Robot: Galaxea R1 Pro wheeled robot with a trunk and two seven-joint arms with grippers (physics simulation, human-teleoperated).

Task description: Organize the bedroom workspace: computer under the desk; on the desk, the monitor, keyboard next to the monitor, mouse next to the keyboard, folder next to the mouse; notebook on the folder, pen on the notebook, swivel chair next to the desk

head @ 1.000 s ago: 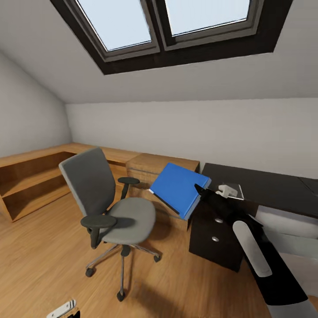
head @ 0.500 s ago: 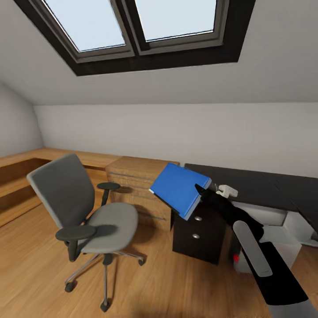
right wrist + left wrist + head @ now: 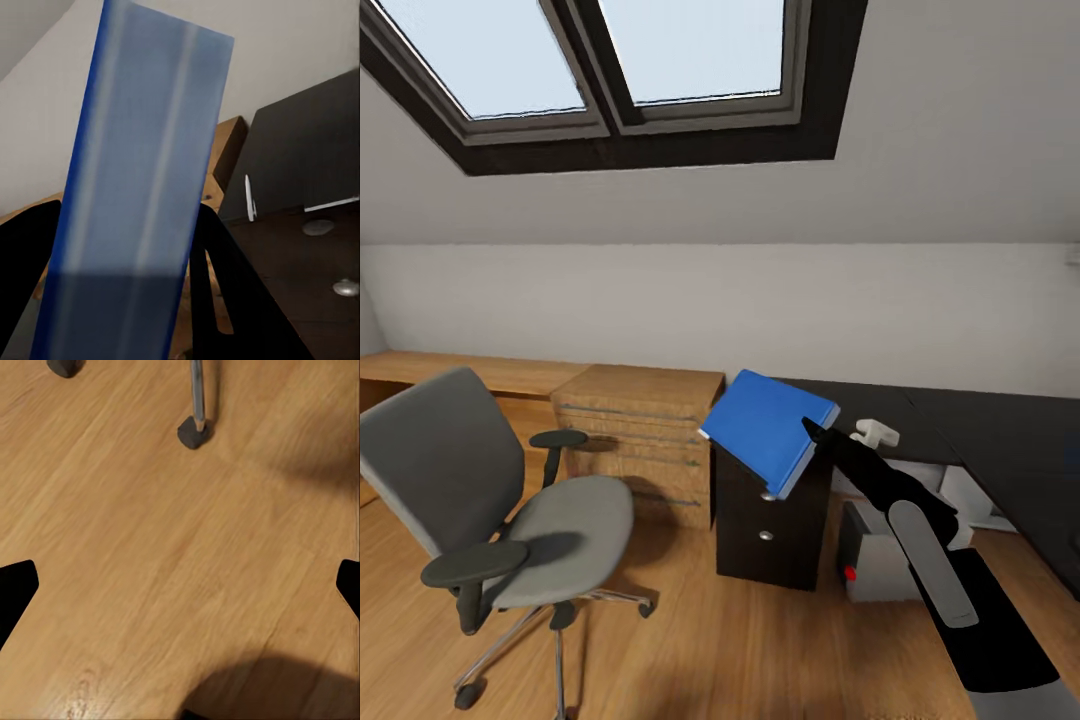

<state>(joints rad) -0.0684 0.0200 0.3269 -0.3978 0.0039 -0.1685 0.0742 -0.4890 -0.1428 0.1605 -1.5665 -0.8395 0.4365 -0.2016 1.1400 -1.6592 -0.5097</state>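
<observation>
Swung right since 1 second ago: swivel chair [image 3: 500,500] now further left, computer [image 3: 880,555] under desk [image 3: 980,440] revealed.
Right gripper [image 3: 812,432] clamped on tilted folder [image 3: 768,428], raised near desk end; could slip out if turned fast. Left claw [image 3: 180,585] spread wide over floor.

The folder [image 3: 768,427] hides the front corner of the bench [image 3: 1000,440] and one finger of the right hand [image 3: 815,436]. The swivel chair [image 3: 480,500] and computer [image 3: 875,555] are partly cut off or covered.
</observation>
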